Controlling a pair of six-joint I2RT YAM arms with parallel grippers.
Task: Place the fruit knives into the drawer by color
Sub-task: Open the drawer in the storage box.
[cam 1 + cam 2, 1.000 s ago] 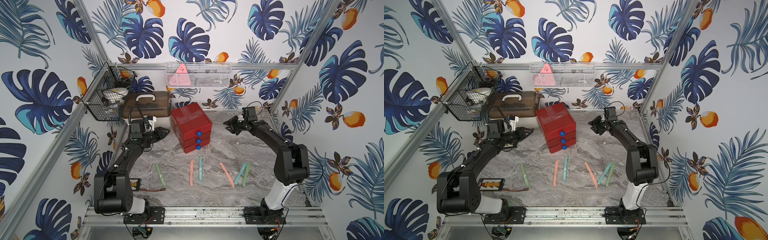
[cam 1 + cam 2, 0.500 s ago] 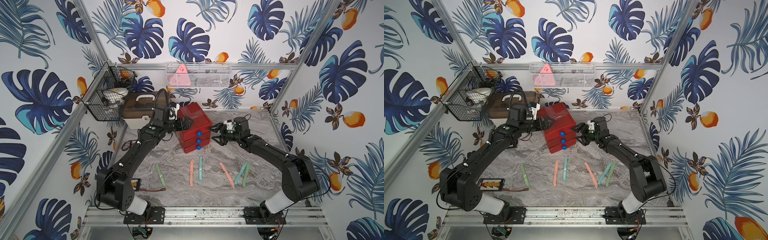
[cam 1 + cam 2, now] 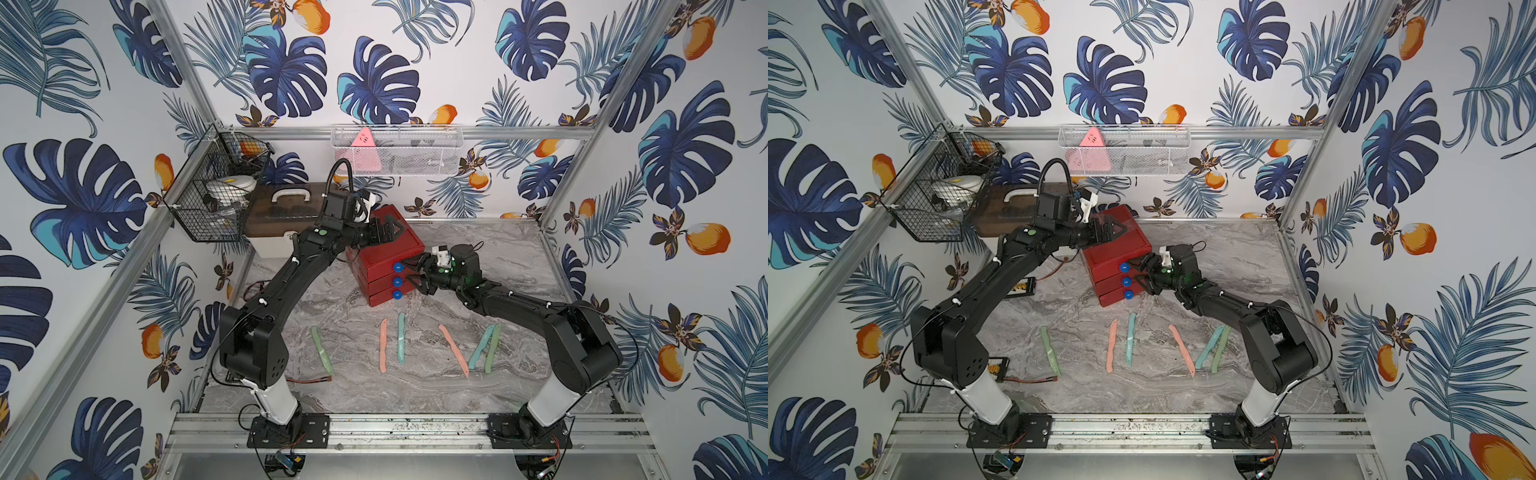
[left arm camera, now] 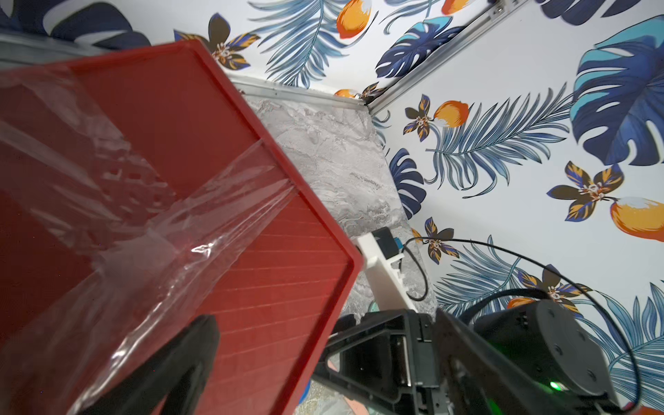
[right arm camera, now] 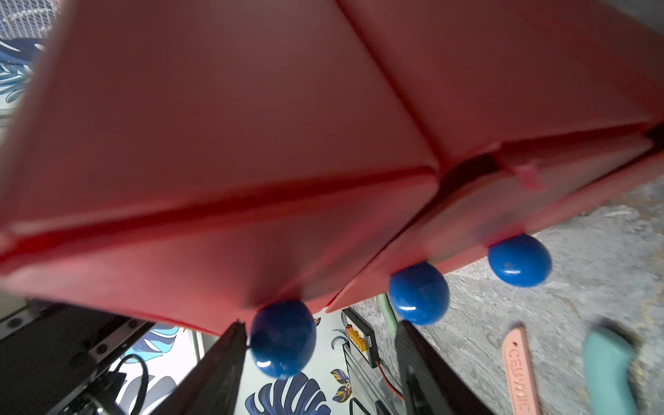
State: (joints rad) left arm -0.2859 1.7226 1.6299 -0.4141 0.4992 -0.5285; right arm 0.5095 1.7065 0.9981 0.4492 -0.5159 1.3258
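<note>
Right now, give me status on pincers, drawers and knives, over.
Left pincer open over the chest top. Right pincer open around top knob, not clamped. Drawers look shut; six knives on the table. Nothing blocking.

Glossy red plastic drawer (image 3: pixel 409 249), smooth shiny knobs (image 5: pixel 418 293).

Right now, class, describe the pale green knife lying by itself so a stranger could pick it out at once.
Find the red chest of drawers on the marble table. In front of it six pastel knives lie in a loose row. Yours is the pale green knife at the end by the left arm's base, lying alone; the other green knife lies beside a teal knife.
</note>
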